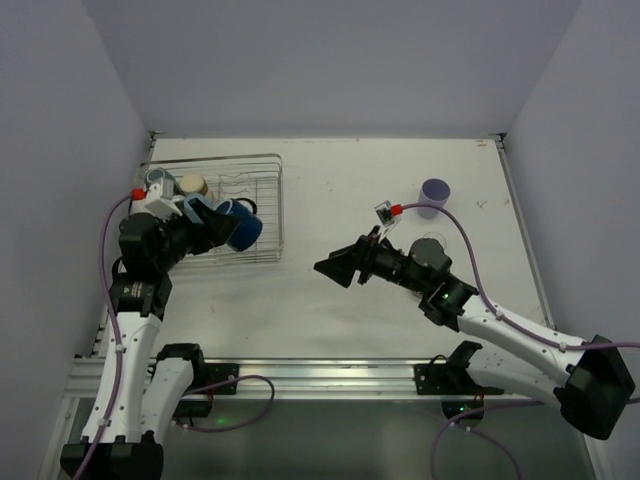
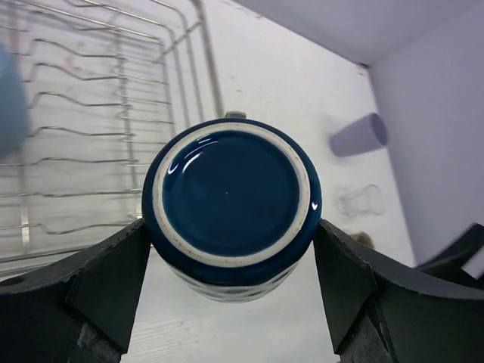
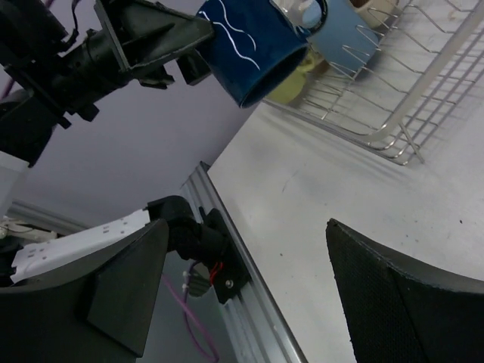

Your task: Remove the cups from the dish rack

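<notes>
Navy cup (image 2: pixel 231 197) sits clamped in the left gripper (image 2: pixel 232 238), apparently clear of the dish rack (image 1: pixel 265 175); right gripper (image 3: pixel 248 227) hangs wide and empty over the table (image 1: pixel 340 190).

The left arm (image 1: pixel 122 345) and the right arm (image 1: pixel 520 328) are built of white links joined by black motor housings — a lavender cable (image 1: pixel 102 260) is strapped along each, ended by a red plug (image 1: pixel 396 209). The fingers (image 3: pixel 401 295) are formed as broad, matt black wedges; a green light (image 1: pixel 437 297) is shown at the left arm's base.
</notes>
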You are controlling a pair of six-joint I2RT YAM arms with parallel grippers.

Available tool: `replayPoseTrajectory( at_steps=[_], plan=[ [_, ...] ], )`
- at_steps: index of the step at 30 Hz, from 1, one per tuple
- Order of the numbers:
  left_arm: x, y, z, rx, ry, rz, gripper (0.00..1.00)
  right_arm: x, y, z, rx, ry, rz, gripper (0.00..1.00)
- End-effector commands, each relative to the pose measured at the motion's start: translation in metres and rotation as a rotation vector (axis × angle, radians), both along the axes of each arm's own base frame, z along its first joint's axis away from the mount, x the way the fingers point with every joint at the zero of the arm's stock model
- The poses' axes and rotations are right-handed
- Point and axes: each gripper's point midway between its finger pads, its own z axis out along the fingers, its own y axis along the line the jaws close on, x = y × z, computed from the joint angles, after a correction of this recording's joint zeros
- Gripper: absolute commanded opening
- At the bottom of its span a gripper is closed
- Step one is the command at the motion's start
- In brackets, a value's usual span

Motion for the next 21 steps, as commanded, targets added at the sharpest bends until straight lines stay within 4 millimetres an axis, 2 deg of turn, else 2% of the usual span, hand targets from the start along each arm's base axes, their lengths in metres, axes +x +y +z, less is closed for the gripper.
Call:
replayPoseTrajectory(
  at_steps=[1, 3, 4, 5, 6, 12, 13, 14, 17, 21],
  plan=[
    [-0.017, -0.052, 0.054, -0.221, -0.165, -0.275, 0.05, 0.01, 0.011, 0.059, 0.168, -0.115, -0.037, 0.86],
    [-0.021, -0.058, 0.051, -0.294, -0.148, -0.296, 0.05, 0.013, 0.015, 0.069, 0.197, -0.133, -0.039, 0.85],
    [-0.024, -0.065, 0.062, -0.312, -0.205, -0.335, 0.05, 0.016, 0.02, 0.065, 0.192, -0.121, -0.037, 0.85],
    [-0.028, -0.074, 0.057, -0.36, -0.18, -0.362, 0.05, 0.016, 0.023, 0.069, 0.204, -0.121, -0.032, 0.85],
    [-0.03, -0.078, 0.065, -0.372, -0.222, -0.385, 0.05, 0.017, 0.025, 0.073, 0.221, -0.125, -0.029, 0.84],
    [-0.036, -0.107, 0.063, -0.455, -0.231, -0.453, 0.05, 0.021, 0.042, 0.07, 0.277, -0.023, -0.044, 0.84],
    [-0.037, -0.11, 0.069, -0.465, -0.263, -0.466, 0.05, 0.021, 0.045, 0.069, 0.284, -0.013, -0.043, 0.84],
    [-0.036, -0.111, 0.066, -0.48, -0.254, -0.465, 0.05, 0.017, 0.051, 0.064, 0.287, 0.013, -0.031, 0.84],
    [-0.036, -0.114, 0.064, -0.502, -0.264, -0.475, 0.05, 0.01, 0.059, 0.065, 0.332, 0.032, -0.026, 0.83],
    [-0.04, -0.12, 0.058, -0.522, -0.257, -0.494, 0.04, 0.013, 0.058, 0.076, 0.395, 0.006, -0.06, 0.81]
  ],
)
